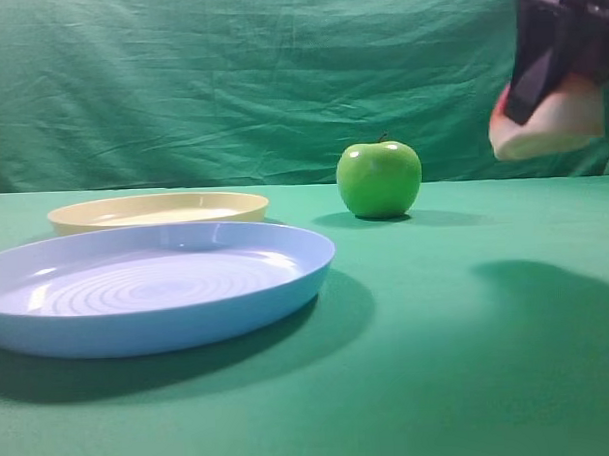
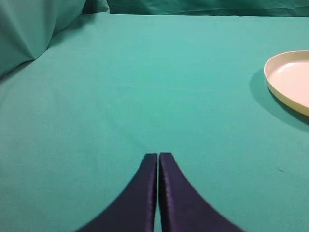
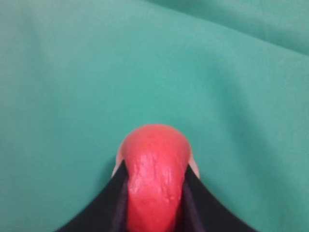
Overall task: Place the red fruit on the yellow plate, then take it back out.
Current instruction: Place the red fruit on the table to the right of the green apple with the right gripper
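Green cloth is draping the backdrop and covering the counter [image 1: 460, 383], where the yellow plate [image 1: 159, 208] is sitting at centre left of the exterior view, just behind a larger blue plate [image 1: 157, 288], with a green apple [image 1: 379, 178] standing right of the middle. At the upper right corner the right claw [image 1: 557, 74] is grasping the red fruit [image 1: 544, 125] and hanging well above the counter; the wrist view is showing the fruit [image 3: 155, 181] wedged between both dark fingers. The left claw [image 2: 158, 164] is clenched on nothing, hovering over bare cloth with the yellow plate's edge [image 2: 277, 87] at the right of its view. To do this carry well, the claw is probably needing to travel leftward at height, passing above the apple, and descend only once over the yellow plate, releasing low so the fruit is not rolling. The fruit is looking rounded, so no clear long axis is showing; its pale base is pointing downward and leftward in the exterior view, its red crown hidden between the fingers.
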`<state>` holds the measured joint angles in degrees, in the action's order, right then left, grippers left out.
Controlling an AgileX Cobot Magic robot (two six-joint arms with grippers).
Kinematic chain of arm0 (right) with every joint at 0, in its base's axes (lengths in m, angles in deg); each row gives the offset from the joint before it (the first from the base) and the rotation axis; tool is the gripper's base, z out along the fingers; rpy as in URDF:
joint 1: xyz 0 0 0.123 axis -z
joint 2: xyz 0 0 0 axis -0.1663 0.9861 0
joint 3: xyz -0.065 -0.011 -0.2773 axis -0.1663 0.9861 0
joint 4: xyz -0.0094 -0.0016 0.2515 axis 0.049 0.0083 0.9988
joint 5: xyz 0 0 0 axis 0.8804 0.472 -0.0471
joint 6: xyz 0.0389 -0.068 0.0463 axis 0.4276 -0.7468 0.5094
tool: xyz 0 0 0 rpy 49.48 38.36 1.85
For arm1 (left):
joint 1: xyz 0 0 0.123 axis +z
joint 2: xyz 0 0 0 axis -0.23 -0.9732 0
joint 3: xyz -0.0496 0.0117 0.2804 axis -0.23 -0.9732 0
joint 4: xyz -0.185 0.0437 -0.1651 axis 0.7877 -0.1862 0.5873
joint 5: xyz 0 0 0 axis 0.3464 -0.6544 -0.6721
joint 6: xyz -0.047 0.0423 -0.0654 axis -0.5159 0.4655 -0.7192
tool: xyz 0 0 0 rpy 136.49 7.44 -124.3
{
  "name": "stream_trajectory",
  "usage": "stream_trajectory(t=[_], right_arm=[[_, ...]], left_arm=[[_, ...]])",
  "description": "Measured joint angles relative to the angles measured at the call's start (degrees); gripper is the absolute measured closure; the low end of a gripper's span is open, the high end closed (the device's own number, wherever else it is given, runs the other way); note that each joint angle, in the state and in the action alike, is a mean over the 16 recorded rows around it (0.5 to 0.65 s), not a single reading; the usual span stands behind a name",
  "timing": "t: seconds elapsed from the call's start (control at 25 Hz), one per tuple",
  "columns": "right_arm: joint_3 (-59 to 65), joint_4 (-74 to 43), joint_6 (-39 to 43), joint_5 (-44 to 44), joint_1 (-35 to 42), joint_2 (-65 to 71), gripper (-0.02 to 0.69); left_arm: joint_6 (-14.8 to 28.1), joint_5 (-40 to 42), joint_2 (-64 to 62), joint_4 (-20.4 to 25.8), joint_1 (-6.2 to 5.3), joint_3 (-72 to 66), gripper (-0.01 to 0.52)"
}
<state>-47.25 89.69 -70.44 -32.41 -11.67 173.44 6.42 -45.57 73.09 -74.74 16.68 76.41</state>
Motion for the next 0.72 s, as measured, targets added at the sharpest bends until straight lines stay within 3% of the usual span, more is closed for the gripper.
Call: stream_trajectory(t=[0.24,0.72], right_arm=[[4.32,0.15,-0.06,-4.88,0.00,0.00,0.445],[4.88,0.22,-0.11,-4.42,0.03,-1.54,0.142]], left_arm=[[0.05,0.00,0.00,0.00,0.00,0.00,0.514],[0.11,0.00,0.00,0.00,0.00,0.00,0.514]])
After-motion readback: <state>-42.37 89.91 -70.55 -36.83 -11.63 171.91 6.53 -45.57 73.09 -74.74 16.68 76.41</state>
